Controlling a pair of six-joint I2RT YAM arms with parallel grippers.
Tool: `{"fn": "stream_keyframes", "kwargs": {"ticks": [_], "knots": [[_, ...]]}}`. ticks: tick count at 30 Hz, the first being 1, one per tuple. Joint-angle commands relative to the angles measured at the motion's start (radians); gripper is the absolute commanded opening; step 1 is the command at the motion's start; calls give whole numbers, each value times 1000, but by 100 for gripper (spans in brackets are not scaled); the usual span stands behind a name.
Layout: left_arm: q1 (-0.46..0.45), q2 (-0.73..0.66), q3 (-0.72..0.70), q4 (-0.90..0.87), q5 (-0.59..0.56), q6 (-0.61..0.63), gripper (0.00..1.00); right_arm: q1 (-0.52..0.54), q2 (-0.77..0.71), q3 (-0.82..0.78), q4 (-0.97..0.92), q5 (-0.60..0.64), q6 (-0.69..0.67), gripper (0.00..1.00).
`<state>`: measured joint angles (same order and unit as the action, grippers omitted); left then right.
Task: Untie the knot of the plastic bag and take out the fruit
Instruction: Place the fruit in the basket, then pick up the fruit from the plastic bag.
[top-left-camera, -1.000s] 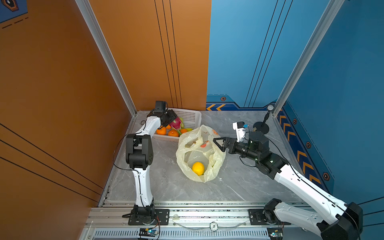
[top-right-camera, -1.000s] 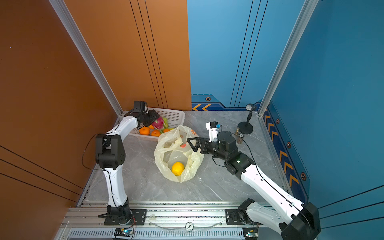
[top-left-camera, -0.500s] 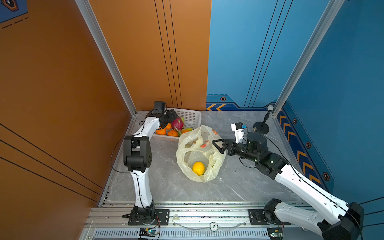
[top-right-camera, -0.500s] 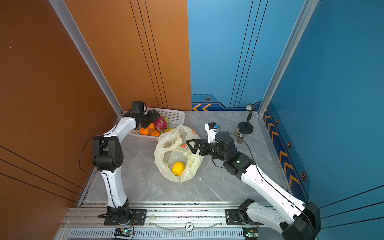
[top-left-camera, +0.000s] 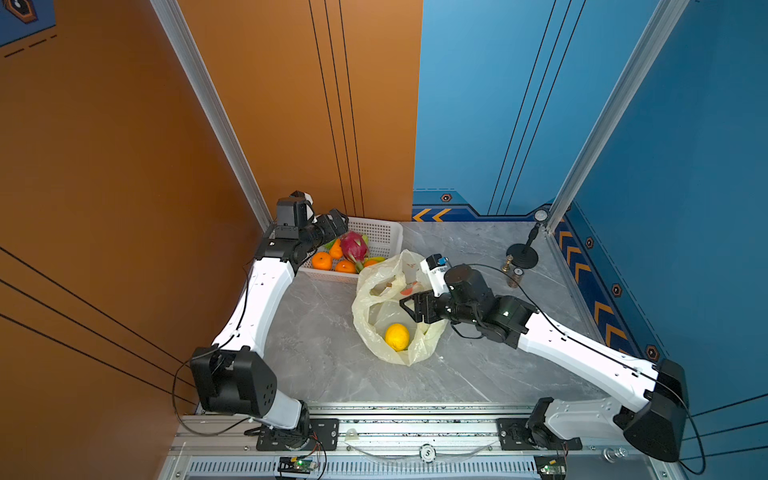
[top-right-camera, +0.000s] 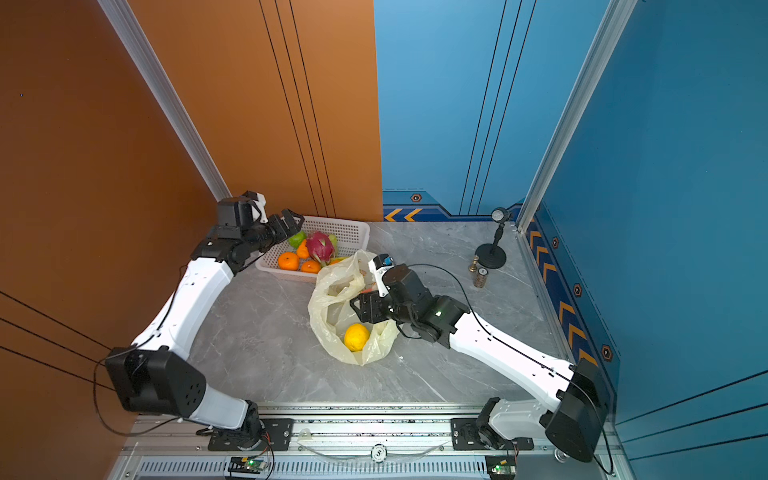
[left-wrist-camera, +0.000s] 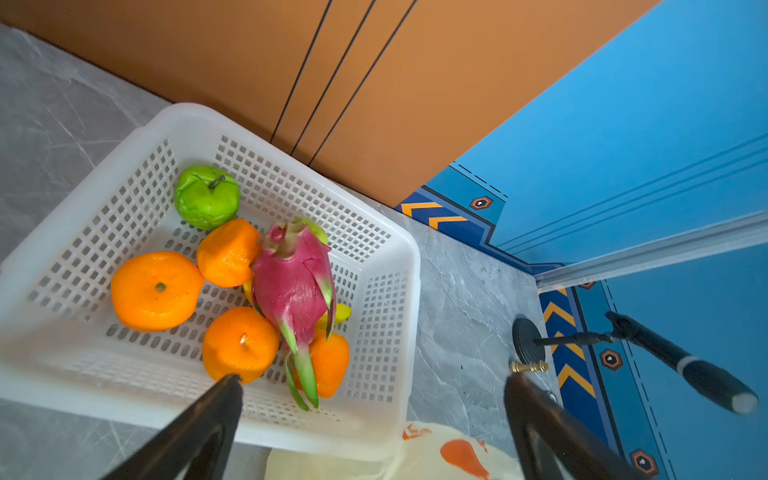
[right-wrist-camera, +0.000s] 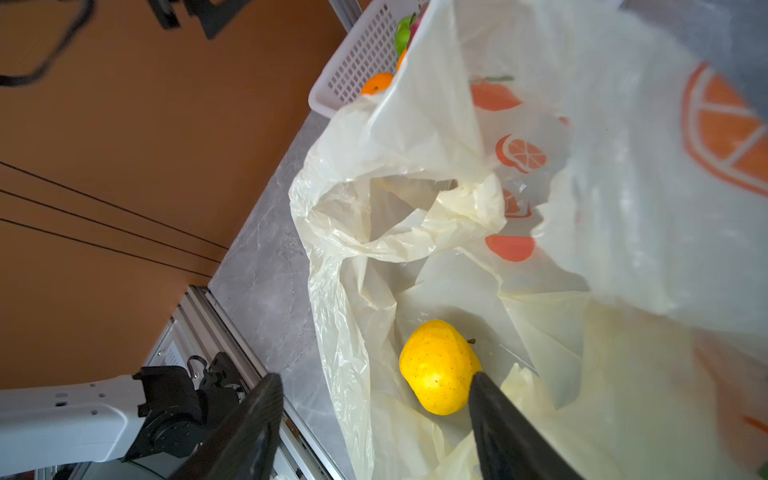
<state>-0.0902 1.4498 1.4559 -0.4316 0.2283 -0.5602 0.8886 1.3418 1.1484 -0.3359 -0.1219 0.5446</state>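
Note:
The plastic bag (top-left-camera: 374, 316) (top-right-camera: 328, 316) lies slumped mid-table with its mouth gaping; no knot is in view. One yellow fruit (top-left-camera: 397, 336) (right-wrist-camera: 438, 365) rests inside it. My right gripper (top-left-camera: 411, 307) (right-wrist-camera: 374, 384) hovers in the bag's mouth just above that fruit, jaws apart, with nothing held. My left gripper (top-left-camera: 338, 220) (left-wrist-camera: 372, 380) stands wide open and empty over the white basket (top-left-camera: 382, 232) (left-wrist-camera: 411, 257). In the basket lie a pink dragon fruit (left-wrist-camera: 295, 282), several oranges (left-wrist-camera: 156, 291) and a green apple (left-wrist-camera: 207, 201).
A black microphone stand (top-left-camera: 522, 253) and two small objects (top-left-camera: 515, 274) stand at the back right. The orange wall runs close behind and left of the basket. The blue wall bounds the right side. A metal rail (top-left-camera: 415, 428) runs along the table's front.
My left gripper has opened fully and drawn back from the dragon fruit, which now lies in the basket. My right gripper moved down into the bag's mouth toward the yellow fruit, jaws narrowing.

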Motion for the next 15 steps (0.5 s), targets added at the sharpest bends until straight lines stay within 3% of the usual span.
{"fn": "stream_keyframes", "kwargs": {"ticks": [1,9,15], "knots": [[-36,-95,-54,-136,-3,109,98,42,75,65,-97,51,-61,69],[-85,-349,-239,-218,2,238,97,108,263,147,-182,117,-137,69],[-97,-533,-403,-219,71,438,99,116,353,167,-216,219,-143,67]]}}
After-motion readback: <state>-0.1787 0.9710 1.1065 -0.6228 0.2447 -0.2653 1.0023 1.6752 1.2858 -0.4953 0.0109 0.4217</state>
